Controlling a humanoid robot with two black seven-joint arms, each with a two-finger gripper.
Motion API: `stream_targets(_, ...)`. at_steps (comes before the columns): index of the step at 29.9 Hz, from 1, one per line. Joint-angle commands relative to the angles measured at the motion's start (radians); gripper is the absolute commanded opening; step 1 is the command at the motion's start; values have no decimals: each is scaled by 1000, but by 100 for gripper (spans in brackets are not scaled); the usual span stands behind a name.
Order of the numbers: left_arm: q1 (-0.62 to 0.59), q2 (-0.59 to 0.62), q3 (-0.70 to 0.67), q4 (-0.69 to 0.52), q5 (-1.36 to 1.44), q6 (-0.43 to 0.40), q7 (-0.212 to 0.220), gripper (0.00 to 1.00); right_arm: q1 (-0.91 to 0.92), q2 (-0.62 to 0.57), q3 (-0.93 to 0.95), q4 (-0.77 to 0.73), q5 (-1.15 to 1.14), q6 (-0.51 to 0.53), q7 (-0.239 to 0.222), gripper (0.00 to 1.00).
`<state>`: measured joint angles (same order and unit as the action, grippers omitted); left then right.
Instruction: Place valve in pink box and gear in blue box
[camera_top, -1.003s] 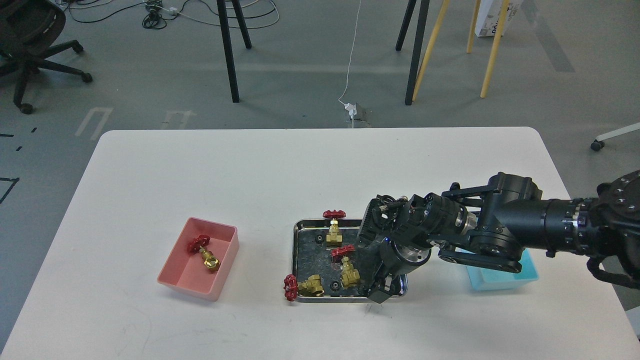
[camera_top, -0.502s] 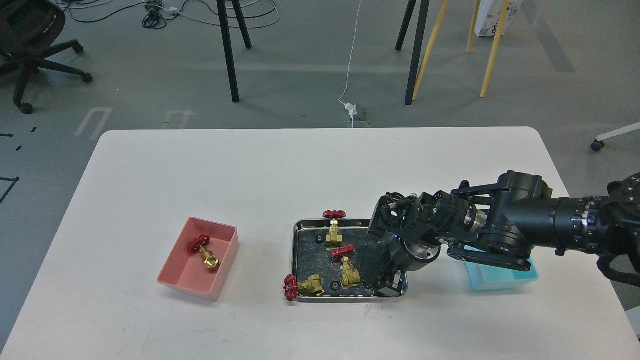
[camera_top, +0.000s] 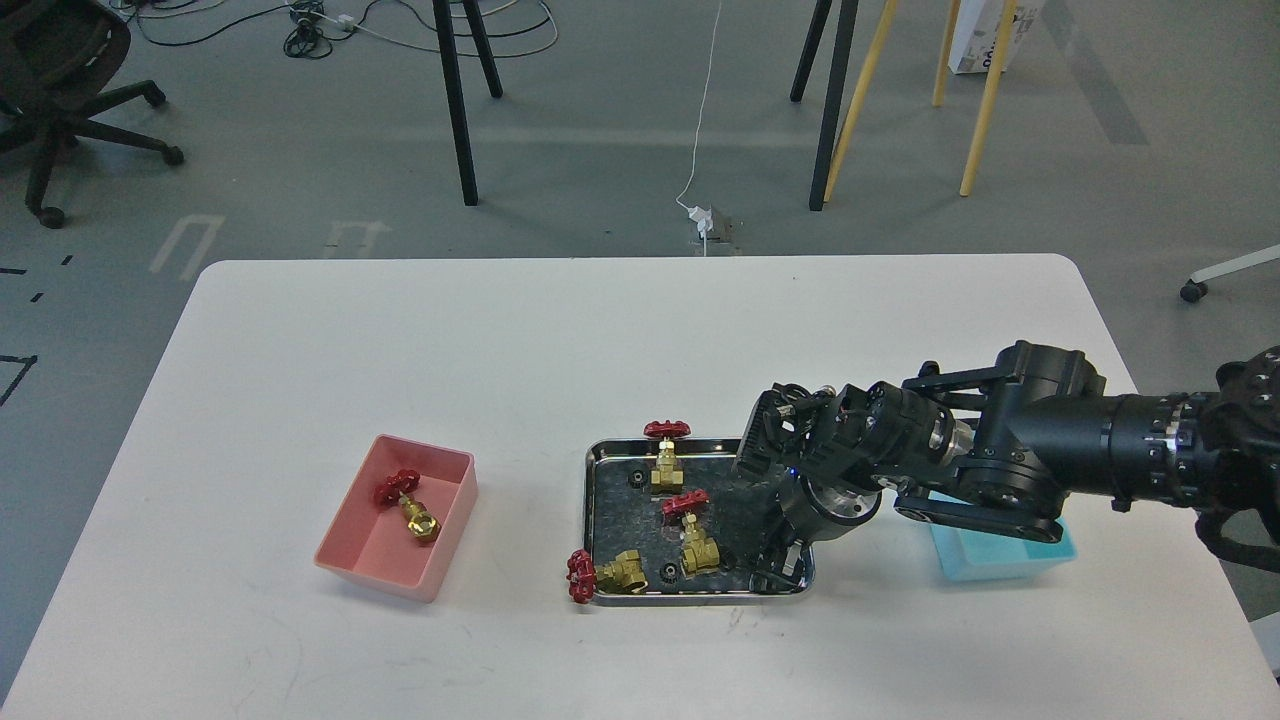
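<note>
The pink box (camera_top: 352, 558) stands at the left with one valve (camera_top: 408, 503) lying in it. Three more valves lie in the steel tray (camera_top: 590, 510): one at the back (camera_top: 665, 456), one in the middle (camera_top: 691, 530), one at the front left (camera_top: 603, 575) with its red wheel over the rim. Tiny black gears (camera_top: 637, 478) (camera_top: 668, 572) lie between them. My right gripper (camera_top: 781, 568) points down into the tray's front right corner; its fingers are dark and hard to tell apart. The blue box (camera_top: 1000, 555) is partly hidden behind my right arm. My left gripper is out of view.
The white table (camera_top: 500, 340) carries only the two boxes and the tray, all near its front half. Beyond its far edge are stand legs, cables and an office chair on the floor.
My right gripper has moved only slightly right, and is still at the tray's front right corner. The arm has pulled back slightly to the right. Valves and boxes have not moved.
</note>
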<state>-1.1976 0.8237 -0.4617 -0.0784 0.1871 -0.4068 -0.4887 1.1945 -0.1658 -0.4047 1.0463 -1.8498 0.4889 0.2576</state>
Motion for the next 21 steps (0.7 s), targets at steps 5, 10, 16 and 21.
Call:
stream_targets(5, 0, 2, 0, 0, 0, -1, 0, 100, 0, 0, 1, 0, 0, 0, -12, 35)
stream_targets(10, 0, 3, 0, 0, 0, -1, 0, 100, 5, 2, 4, 1, 0, 0, -23, 26)
stream_targets(16, 0, 3, 0, 0, 0, -3, 0, 100, 10, 3, 24, 1, 4, 0, -49, 12)
stream_targets(21, 0, 2, 0, 0, 0, -3, 0, 100, 17, -6, 102, -11, 12, 0, -52, 12)
